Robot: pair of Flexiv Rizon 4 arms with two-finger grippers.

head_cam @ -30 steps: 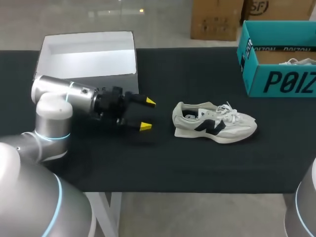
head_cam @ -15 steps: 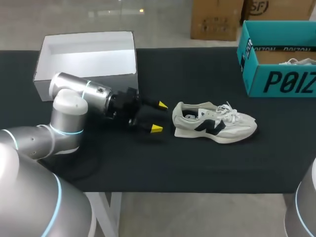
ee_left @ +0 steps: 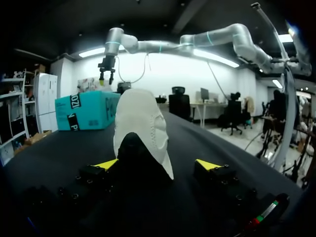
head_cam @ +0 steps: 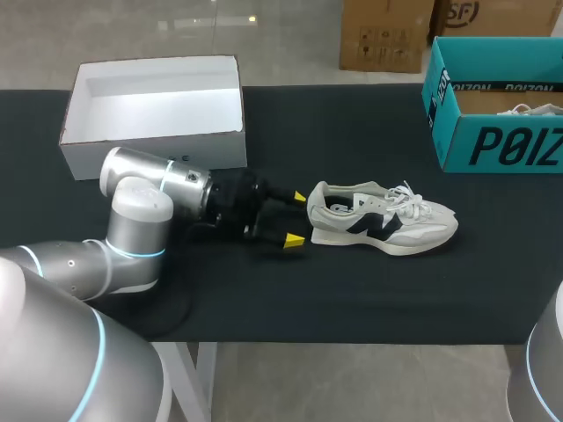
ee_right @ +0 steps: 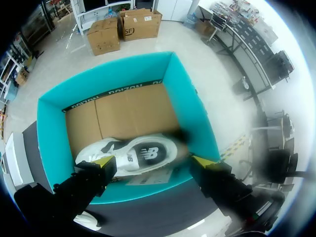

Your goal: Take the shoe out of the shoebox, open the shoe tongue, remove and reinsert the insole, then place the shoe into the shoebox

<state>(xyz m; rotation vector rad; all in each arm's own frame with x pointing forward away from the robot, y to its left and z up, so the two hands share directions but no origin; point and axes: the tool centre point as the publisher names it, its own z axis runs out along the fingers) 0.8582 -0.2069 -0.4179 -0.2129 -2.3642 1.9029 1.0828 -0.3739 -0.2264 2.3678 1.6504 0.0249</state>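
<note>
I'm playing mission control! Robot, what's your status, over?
Left gripper open, at the heel of the shoe on the table. Right gripper open above the teal shoebox, second shoe inside. Nothing blocking.

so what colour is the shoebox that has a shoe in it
Teal, with dark lettering on its side; the shoebox shows best in the head view.

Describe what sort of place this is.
Probably a robot lab workbench for shoe handling: a black table, a sneaker ahead of the left gripper, and a teal shoebox holding a second shoe.
</note>
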